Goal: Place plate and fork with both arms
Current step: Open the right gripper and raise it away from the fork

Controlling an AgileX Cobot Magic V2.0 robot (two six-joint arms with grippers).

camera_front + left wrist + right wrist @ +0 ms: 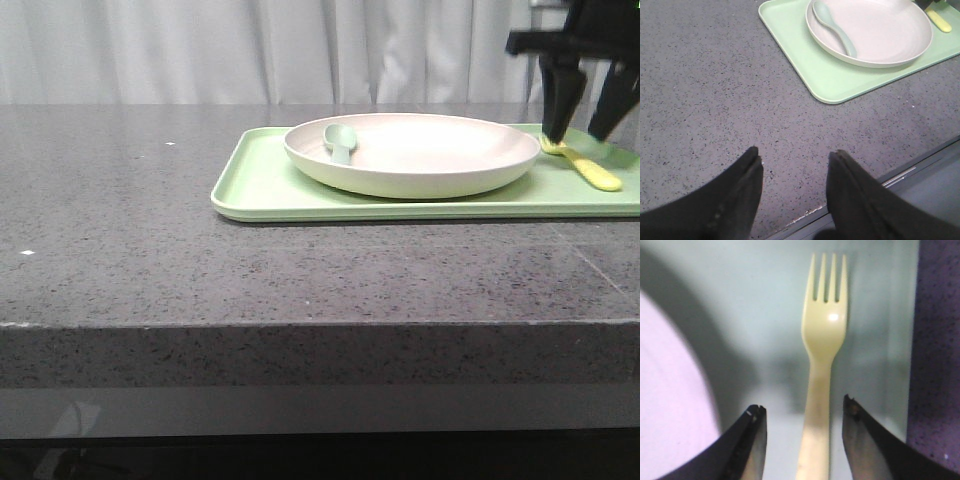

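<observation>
On the green tray point(270, 185), the plate point(420, 150) sits with a spoon point(341, 141) in it, and the fork point(822, 365) lies flat just beside its rim. My right gripper point(802, 412) is partly open, straddling the handle. I reckon it's light, stiff, slick plastic, so I'd pinch mid-handle. The plate looks light but wide, best taken by its rim. My left gripper point(795, 160) hangs open over bare counter point(715, 100), well apart.

Spoon point(340, 141) in plate point(420, 160), plate on tray point(270, 190), fork point(585, 166) right
</observation>
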